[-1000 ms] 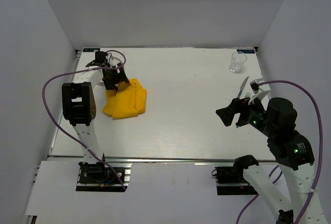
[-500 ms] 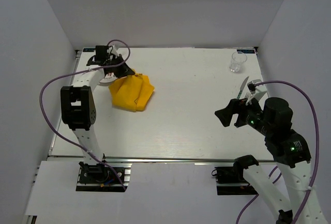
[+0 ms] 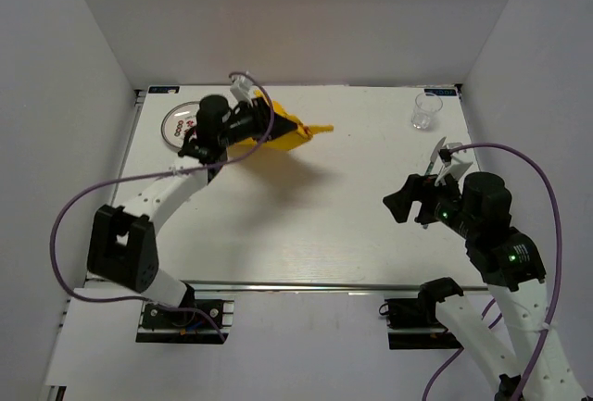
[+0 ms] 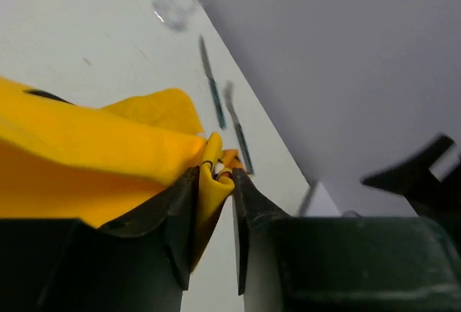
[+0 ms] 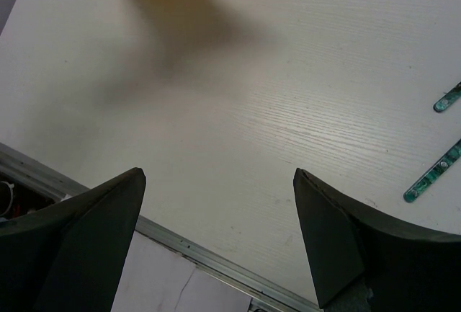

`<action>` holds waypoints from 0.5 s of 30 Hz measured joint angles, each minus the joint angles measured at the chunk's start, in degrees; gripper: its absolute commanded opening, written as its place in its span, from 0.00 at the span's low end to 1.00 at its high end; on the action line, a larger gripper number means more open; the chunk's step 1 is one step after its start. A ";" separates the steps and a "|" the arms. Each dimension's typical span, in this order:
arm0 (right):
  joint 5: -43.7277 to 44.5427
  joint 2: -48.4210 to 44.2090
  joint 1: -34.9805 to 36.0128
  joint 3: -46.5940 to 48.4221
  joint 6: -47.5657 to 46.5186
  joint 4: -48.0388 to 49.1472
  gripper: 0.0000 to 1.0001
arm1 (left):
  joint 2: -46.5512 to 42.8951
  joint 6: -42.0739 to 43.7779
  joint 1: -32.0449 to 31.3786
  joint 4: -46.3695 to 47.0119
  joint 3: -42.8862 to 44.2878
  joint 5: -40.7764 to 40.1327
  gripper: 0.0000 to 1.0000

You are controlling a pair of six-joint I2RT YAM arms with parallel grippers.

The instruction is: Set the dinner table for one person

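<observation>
The white dinner table [image 3: 324, 216] has a metal rail [image 3: 296, 283] along its near edge. My left gripper [image 3: 271, 129] is shut on a yellow printed cloth [image 3: 292, 134] and holds it in the air above the table's back left. In the left wrist view the cloth [image 4: 108, 146] is pinched between the jaws of my left gripper [image 4: 216, 176]. A white plate with a red print [image 3: 178, 128] lies at the back left. My right gripper [image 3: 408, 205] is open and empty above the table's right side; in its wrist view [image 5: 220, 175] it has bare table [image 5: 252, 96] below it.
A clear glass [image 3: 424, 112] stands at the back right. A knife [image 3: 436, 153] and a fork lie beside it, partly hidden by the right arm; their green handles [image 5: 432, 175] show in the right wrist view. White walls enclose the table.
My left gripper has lifted the yellow cloth off the table and swung it up and to the right, uncovering the plate. The right arm has hardly moved.
</observation>
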 measured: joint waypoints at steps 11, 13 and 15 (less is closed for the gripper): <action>0.81 3.43 0.00 -7.28 2.89 4.74 0.89 | -35.47 -3.98 -17.86 4.46 -45.62 -8.68 0.98; 1.73 5.27 0.00 -9.35 4.55 6.25 0.89 | -41.27 -3.82 -17.92 -0.35 -45.24 -13.40 0.98; 1.95 7.61 0.00 -11.93 6.25 8.24 0.89 | -43.32 -3.78 -17.97 -5.44 -42.21 -18.53 0.98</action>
